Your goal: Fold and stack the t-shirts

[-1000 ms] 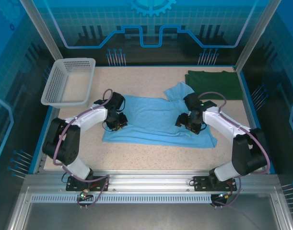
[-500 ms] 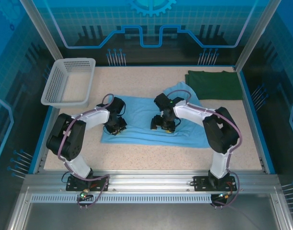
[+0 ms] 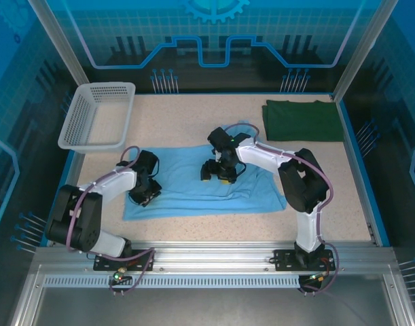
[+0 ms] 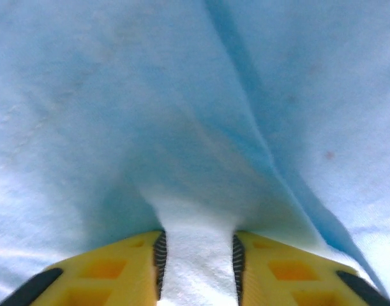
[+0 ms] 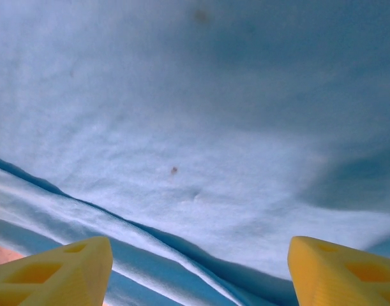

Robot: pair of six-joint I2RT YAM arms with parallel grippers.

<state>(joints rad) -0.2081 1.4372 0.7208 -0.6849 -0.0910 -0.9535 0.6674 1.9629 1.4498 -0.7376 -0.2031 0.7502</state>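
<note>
The light blue t-shirt (image 3: 193,193) lies flat across the middle of the table as a wide band. My left gripper (image 3: 145,193) sits low on its left end. In the left wrist view my left gripper is partly open over blue t-shirt cloth (image 4: 198,255), with no ridge held between the ribbed pads. My right gripper (image 3: 217,171) hovers over the shirt's back middle, and in the right wrist view my right gripper (image 5: 198,250) is open wide above smooth blue t-shirt cloth (image 5: 201,127) with nothing between the fingers. The dark green t-shirt (image 3: 303,121) lies folded at the back right.
A white mesh basket (image 3: 78,132) stands at the back left corner. Blue walls and metal posts ring the table (image 3: 193,119). Bare speckled tabletop shows behind the blue shirt and along the near edge.
Both arms have swung left, and the blue shirt has slid left and nearer with them. Its raised sleeve at the back right is partly hidden behind the right arm and the cloth lies flatter and narrower.
</note>
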